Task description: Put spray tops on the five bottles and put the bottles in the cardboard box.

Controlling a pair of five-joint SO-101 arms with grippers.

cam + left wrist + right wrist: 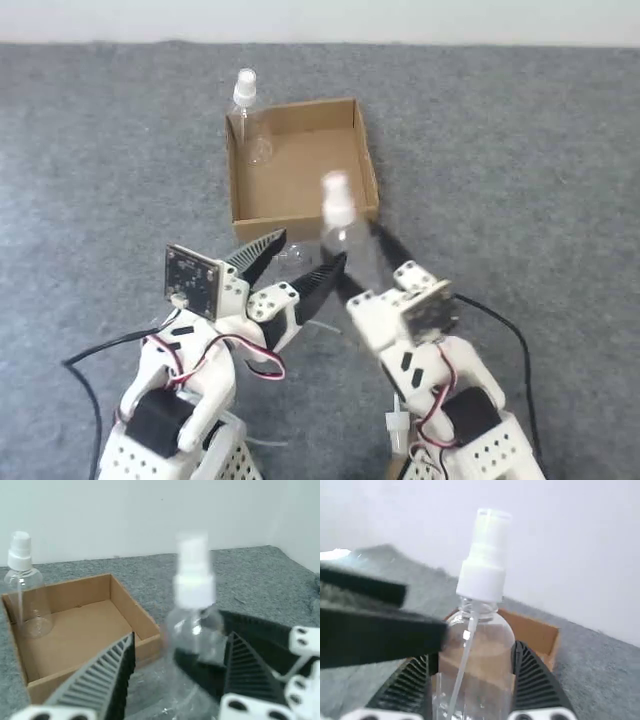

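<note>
My right gripper (352,252) (470,662) is shut on a clear bottle (340,232) (472,655) with a white spray top (485,565), held upright just in front of the cardboard box (300,215). My left gripper (312,250) (181,642) is open, its fingers (107,680) to the left of that bottle (192,625) without touching it. A second bottle with a spray top (248,120) (25,595) stands in the box's far left corner. The rest of the box floor (85,625) is bare.
Grey carpet (520,170) covers the table around the box. A white spray top (400,432) shows beside the right arm's base. Something clear (290,255) lies on the carpet under the left gripper. Cables (100,350) trail from both arms.
</note>
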